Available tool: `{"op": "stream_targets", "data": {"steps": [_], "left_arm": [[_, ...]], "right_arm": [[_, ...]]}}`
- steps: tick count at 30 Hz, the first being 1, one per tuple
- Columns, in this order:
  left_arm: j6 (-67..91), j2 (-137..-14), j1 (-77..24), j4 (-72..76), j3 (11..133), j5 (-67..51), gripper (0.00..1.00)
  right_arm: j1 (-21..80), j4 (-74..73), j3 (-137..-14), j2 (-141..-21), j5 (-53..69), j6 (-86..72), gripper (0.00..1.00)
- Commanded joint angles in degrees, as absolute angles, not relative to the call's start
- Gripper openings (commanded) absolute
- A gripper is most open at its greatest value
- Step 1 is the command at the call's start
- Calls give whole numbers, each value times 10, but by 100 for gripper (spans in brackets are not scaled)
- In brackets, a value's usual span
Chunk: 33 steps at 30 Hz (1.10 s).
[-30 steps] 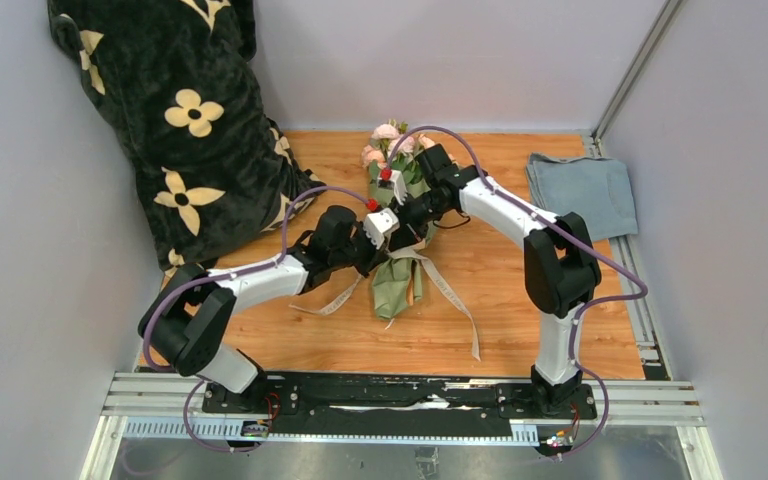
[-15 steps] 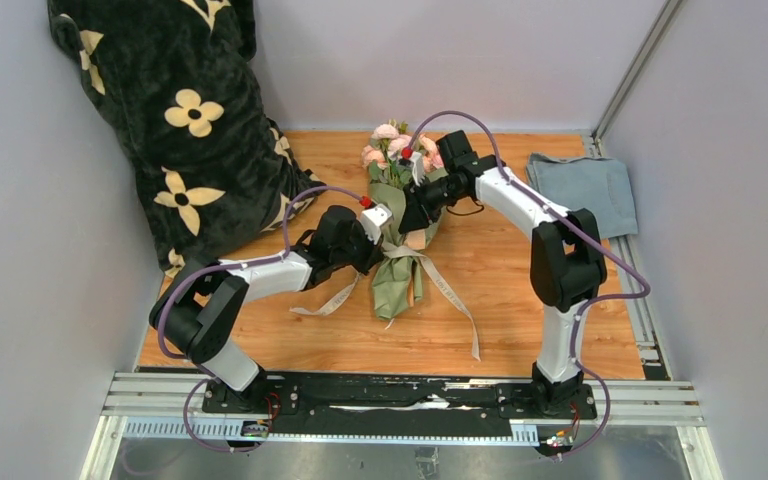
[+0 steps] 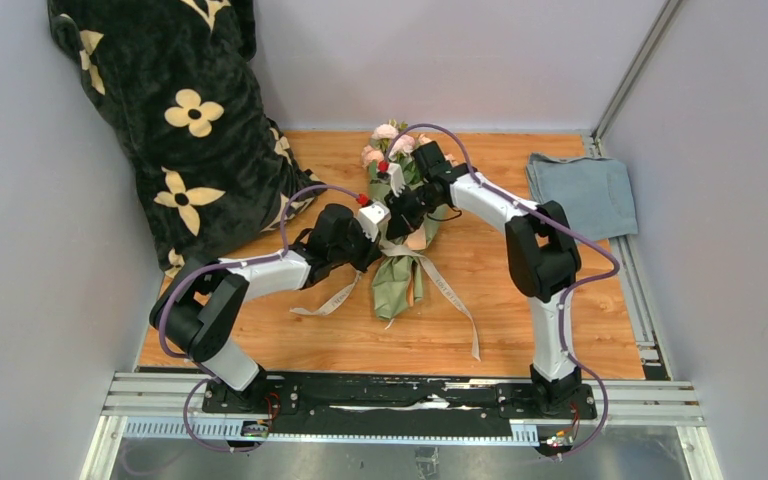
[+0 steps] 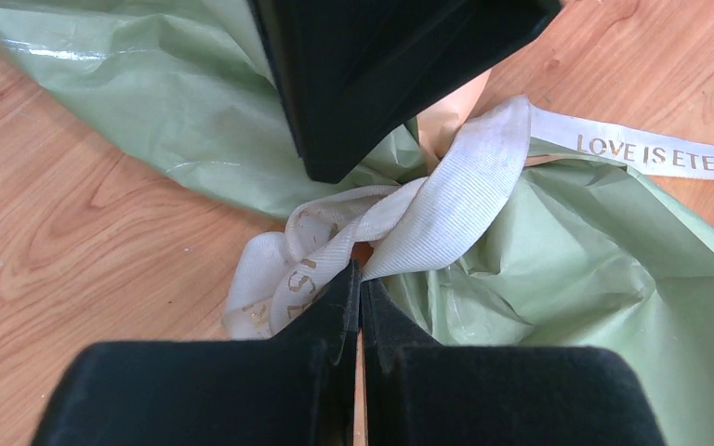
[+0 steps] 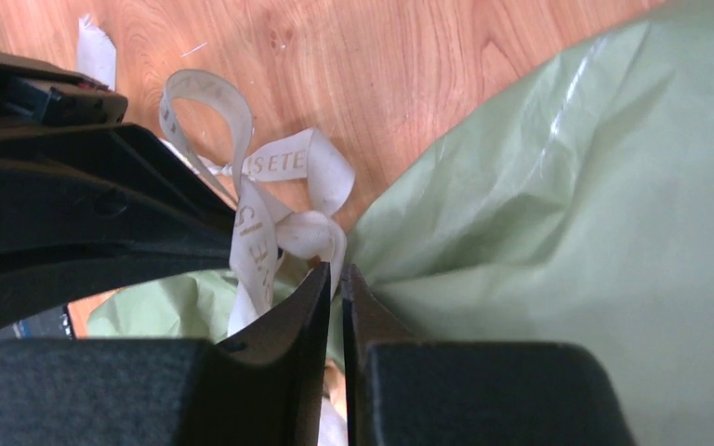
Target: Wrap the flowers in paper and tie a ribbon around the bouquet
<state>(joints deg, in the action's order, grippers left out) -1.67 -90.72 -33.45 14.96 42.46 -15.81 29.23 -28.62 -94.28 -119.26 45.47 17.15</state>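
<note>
A black plush blanket (image 3: 175,130) is located at 10 o'clock on the tabletop (image 3: 520,320). The left end effector (image 4: 358,283) is closed on the ribbon (image 4: 446,186) at the knot. The bouquet (image 3: 397,280) is laid at centre, with the flowers (image 3: 388,135) pointed to 12 o'clock and the paper (image 5: 539,204) tapered to 6 o'clock. Loose ribbon ends are trailed to 8 and 5 o'clock. The right end effector (image 5: 337,279) is nearly closed beside the knot; a grip cannot be confirmed. A folded cloth (image 3: 580,190) is located at 2 o'clock.
</note>
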Motion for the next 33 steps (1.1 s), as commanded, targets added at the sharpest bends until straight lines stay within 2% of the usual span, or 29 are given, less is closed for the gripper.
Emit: {"op": "stream_targets", "data": {"steps": [1, 6, 16, 21, 25, 28, 33], "left_arm": [[-16, -916, -331, 171, 427, -154, 0], [-31, -921, -330, 171, 425, -150, 0], [-46, -938, -330, 192, 420, -158, 0], [-48, -945, -330, 207, 421, -168, 0], [-53, -950, -330, 211, 425, -165, 0], [-44, -948, -330, 217, 430, -169, 0], [-9, -940, -321, 218, 430, -188, 0]], "right_arm": [[308, -291, -970, -1230, 436, 204, 13], [304, -375, -1002, -1259, 552, 272, 17], [299, -433, -993, -1262, 643, 318, 21], [300, -432, -988, -1267, 638, 311, 22], [302, -429, -988, -1272, 645, 300, 28], [303, -412, -982, -1268, 613, 274, 33], [303, -375, -951, -1253, 536, 233, 35]]}}
